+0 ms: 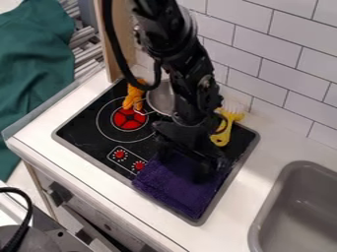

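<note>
We're right at the gripper (205,170), low over the purple cloth (164,183) just below the middle of the frame, and we can't tell from here whether the jaws are open or closed, or whether they have any of that cloth. The cloth lies bunched on the lower right part of the black stovetop (79,129), and we see its upper edge running in under the dark arm (191,74), which comes down from the top edge.

Out to the right of the arm, we've got a yellow brush (222,136) with pale bristles. To its left, a silver pan (160,98), partly behind the arm, and next to that an orange toy (133,96), near the red burner (129,119). Two red knobs (119,154) sit left of the cloth. Wider now: white bench (263,142), grey sink (260,224) lower right, tiled wall (283,69) upper right, green fabric (33,64) upper left.
</note>
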Tool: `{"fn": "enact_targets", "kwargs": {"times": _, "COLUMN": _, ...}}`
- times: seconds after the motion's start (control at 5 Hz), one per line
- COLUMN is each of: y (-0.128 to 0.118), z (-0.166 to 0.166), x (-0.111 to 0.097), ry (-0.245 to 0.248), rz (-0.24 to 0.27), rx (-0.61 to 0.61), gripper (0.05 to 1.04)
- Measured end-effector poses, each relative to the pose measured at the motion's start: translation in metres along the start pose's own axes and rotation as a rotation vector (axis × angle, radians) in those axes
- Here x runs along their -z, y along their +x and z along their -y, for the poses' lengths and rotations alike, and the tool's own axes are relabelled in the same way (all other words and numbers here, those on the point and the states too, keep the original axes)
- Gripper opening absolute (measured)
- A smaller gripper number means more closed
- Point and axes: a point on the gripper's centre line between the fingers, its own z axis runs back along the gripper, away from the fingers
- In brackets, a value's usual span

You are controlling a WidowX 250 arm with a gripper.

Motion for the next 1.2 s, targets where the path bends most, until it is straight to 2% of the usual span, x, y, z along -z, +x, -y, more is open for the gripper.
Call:
{"fn": "enact_targets", "kwargs": {"times": 0.6, "y": 0.003, "z": -0.02, "x": 0.002, "ry": -0.018, "rz": 0.001, "rx": -0.02, "gripper": 1.009}}
{"fn": "enact_targets", "kwargs": {"times": 0.8, "y": 0.013, "z": -0.031, "x": 0.006, "ry": -0.009, "rz": -0.029, "rx": -0.026, "gripper": 1.009}}
{"fn": "enact_targets", "kwargs": {"times": 1.2, "y": 0.038, "z": -0.064, "x": 0.012, "ry": -0.01, "rz": -0.055, "rx": -0.062, "gripper": 1.009}}
